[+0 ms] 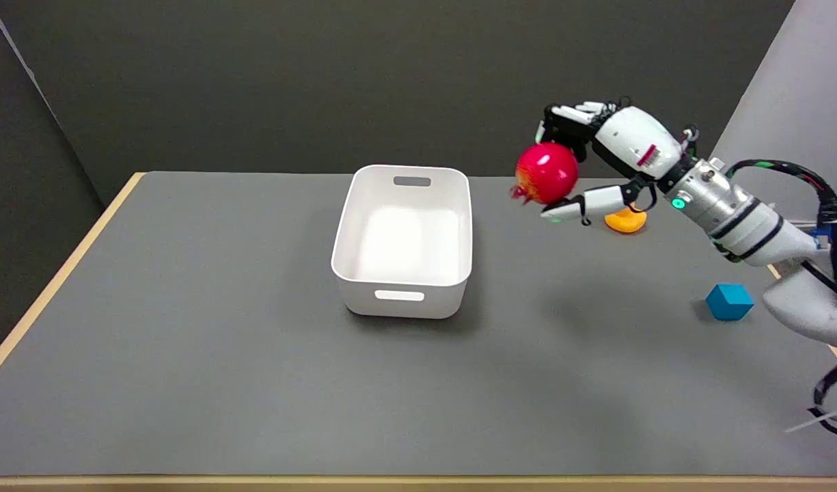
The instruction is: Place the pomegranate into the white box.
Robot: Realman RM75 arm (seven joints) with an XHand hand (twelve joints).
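Observation:
The red pomegranate (pixel 546 173) hangs in the air to the right of the white box (pixel 361 205), its crown pointing left. My right hand (pixel 606 147) grips it from the right side, with fingers over its top and the thumb under it. The white box stands in the middle of the grey table, open at the top, with nothing visible inside it. The pomegranate is well above the table, roughly level with the box's far rim in the picture and a short gap away from its right wall.
An orange object (pixel 626 221) lies on the table just behind and below my hand, partly hidden by the thumb. A blue cube (pixel 730 301) sits near the table's right edge, under my forearm. Dark walls stand behind the table.

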